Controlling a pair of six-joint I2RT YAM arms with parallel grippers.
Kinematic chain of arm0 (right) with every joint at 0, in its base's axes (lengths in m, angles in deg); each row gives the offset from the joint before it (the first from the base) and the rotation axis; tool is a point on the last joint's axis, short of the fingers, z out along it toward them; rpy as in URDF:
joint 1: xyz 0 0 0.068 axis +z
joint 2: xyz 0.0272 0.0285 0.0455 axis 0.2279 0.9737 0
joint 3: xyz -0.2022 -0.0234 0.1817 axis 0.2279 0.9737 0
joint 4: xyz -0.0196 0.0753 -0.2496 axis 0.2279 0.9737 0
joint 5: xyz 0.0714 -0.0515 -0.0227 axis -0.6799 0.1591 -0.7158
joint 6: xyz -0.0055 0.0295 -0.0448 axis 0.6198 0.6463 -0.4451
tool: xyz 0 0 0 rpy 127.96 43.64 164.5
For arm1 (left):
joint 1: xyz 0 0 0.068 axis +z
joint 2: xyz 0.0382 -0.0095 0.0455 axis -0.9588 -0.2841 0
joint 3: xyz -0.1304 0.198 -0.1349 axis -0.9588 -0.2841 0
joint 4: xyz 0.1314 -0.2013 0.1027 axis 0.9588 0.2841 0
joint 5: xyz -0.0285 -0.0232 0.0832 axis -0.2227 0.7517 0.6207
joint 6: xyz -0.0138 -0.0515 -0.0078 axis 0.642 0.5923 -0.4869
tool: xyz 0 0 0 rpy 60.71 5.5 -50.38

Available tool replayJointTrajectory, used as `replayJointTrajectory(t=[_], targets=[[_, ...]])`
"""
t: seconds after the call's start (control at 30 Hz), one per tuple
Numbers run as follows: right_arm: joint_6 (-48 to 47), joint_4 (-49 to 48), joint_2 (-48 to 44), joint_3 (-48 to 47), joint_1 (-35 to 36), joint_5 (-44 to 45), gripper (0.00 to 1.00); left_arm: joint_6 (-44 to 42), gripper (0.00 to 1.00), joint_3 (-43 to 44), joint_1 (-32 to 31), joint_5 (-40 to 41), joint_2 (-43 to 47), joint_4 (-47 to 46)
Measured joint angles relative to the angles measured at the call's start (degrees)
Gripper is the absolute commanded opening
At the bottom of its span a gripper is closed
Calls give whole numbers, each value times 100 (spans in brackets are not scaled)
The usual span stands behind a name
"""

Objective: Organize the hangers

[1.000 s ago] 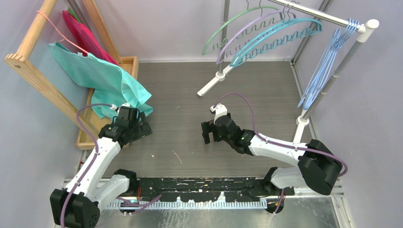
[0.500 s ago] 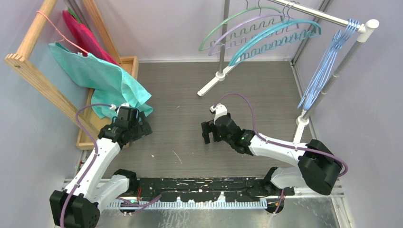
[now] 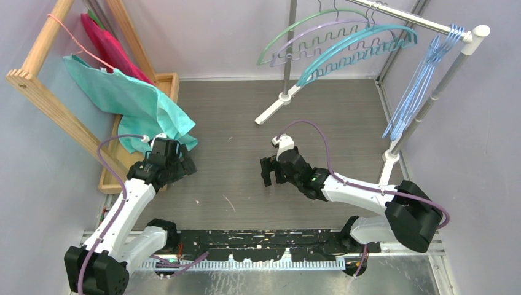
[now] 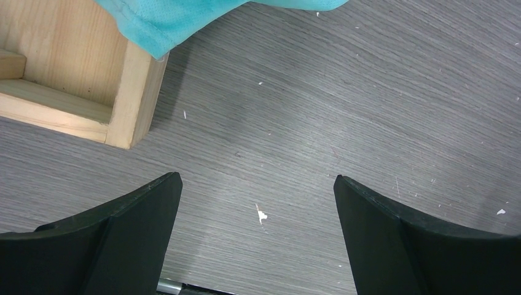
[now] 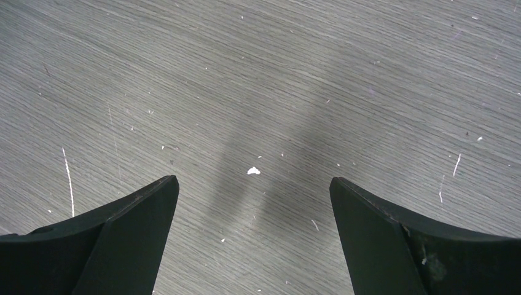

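- The left jaws stand apart and empty, low over the worktop (image 4: 344, 110). A teal cloth (image 4: 184, 18) and a wooden tray (image 4: 92, 92) lie just ahead of them.
- The right jaws stand apart and empty, with bare worktop beneath.
- The arched hangers (image 3: 344, 46) and the light-blue wire hangers (image 3: 418, 92) hang on the rail (image 3: 424, 23), well beyond and above the right jaws.
- Hazard: the arched hangers overlap closely. Lifting one could snag a neighbour's zigzag bar.
- Hazard: the wire hangers are bunched, so thin wire could slip or several could lift together.

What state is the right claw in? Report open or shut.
Open. The right claw shows both fingers spread wide, only table surface between them.
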Motion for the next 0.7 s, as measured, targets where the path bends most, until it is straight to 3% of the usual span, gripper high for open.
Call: replayJointTrajectory(t=[0.7], targets=[[11, 0, 0, 17, -2, -7, 100, 85, 98, 0, 0, -2, -103, -4]])
